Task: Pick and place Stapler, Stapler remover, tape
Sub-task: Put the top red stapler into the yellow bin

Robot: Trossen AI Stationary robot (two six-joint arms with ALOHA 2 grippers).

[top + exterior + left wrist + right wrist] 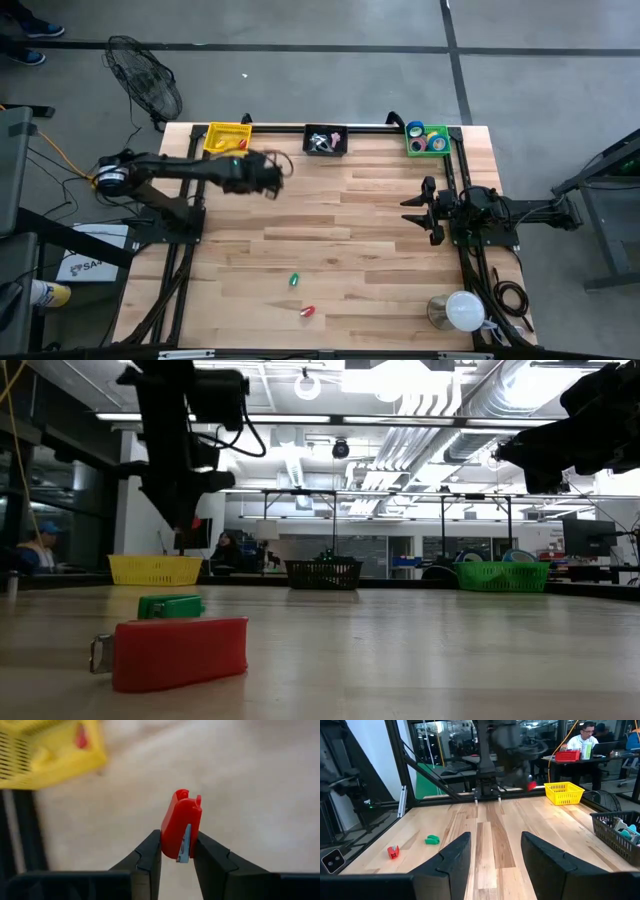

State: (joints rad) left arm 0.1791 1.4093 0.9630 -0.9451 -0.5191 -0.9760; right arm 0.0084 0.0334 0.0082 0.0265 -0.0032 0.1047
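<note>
My left gripper (274,184) hangs above the table's far left part, close to the yellow basket (228,138), and is shut on a small red stapler (181,827), which also shows in the right wrist view (531,785). The yellow basket (45,755) has a red piece (80,736) in it. A small green piece (294,280) and a small red piece (308,312) lie flat on the table near its front. Tape rolls (432,138) sit in the green basket (412,148) at the far right. My right gripper (418,210) waits open at the right side. My left gripper pinches the red stapler between its two fingers, on the two flat sides of its lower end (170,845). The fingers slant downward from above. The stapler sticks out beyond the fingertips (150,851), its metal strip (186,845) showing, lifted clear of the table.
A black basket (326,141) with small items stands at the middle of the far edge. A white lamp (462,310) stands at the near right corner. Bare wood (350,230) lies between the arms.
</note>
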